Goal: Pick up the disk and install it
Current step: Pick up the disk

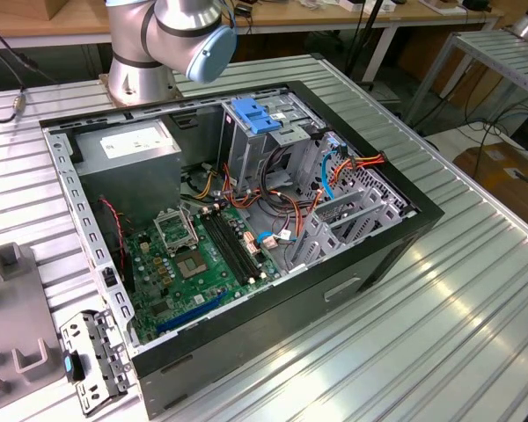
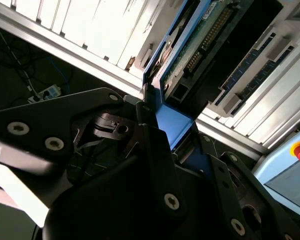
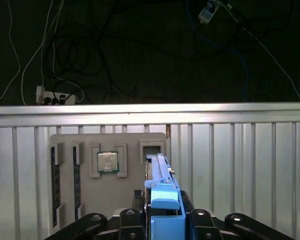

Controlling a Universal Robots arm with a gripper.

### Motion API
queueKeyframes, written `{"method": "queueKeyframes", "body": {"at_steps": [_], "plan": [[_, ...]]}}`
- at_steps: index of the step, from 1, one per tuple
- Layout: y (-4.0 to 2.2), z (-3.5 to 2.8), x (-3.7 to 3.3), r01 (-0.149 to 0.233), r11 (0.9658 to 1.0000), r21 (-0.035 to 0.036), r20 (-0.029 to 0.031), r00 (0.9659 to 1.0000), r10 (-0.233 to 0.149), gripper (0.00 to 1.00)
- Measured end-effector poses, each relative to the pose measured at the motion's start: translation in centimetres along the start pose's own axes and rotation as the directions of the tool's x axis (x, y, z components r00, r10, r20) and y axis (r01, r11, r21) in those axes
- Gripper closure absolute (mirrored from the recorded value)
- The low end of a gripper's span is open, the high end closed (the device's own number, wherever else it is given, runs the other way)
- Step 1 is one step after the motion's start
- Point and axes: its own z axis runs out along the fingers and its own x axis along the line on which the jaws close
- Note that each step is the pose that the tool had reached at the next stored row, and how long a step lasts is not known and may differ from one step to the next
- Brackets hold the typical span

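table (image 1: pixel 475 334): ribbed metal | on it: open computer case (image 1: pixel 246 356), grey tray (image 1: pixel 18 308) at exterior view's left, arm base (image 1: pixel 136 77)

An open computer case (image 1: pixel 273 327) lies on the ribbed table (image 1: pixel 475 290), the arm's base (image 1: pixel 139 69) apparently just beyond it.

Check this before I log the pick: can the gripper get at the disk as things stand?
Probably yes: in the second wrist view the gripper has its fingers against both sides of the disk, with nothing between.
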Motion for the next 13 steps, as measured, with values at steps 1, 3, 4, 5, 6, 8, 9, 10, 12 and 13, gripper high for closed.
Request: {"method": "queueKeyframes", "body": {"at_steps": [1,3,4,5,6,8,9,10,12,13], "plan": [[0.0,-0.04,0.0,0.0,1.0,0.0001,0.0,1.0,0.0,0.63],[0.0,-0.11,0.0,0.0,1.0,0.0001,0.0001,1.0,0.0,0.63],[0.0,-0.14,0.0,0.0,1.0,0.0,0.0,1.0,0.0,0.63],[0.0,-0.23,0.0,0.0,1.0,0.0001,0.0,1.0,0.0,0.63],[0.0,-0.27,0.0,0.0,1.0,0.0001,0.0,1.0,0.0,0.63],[0.0,-0.34,0.0,0.0,1.0,0.0,0.0,1.0,0.0,0.63],[0.0,-0.36,0.0,0.0,1.0,0.0001,0.0,1.0,0.0,0.63],[0.0,-0.38,0.0,0.0,1.0,0.0,0.0,1.0,0.0,0.63],[0.0,-0.44,0.0,0.0,1.0,0.0001,0.0,1.0,0.0,0.63],[0.0,-0.46,0.0,0.0,1.0,0.0,0.0,1.0,0.0,0.63]]}}
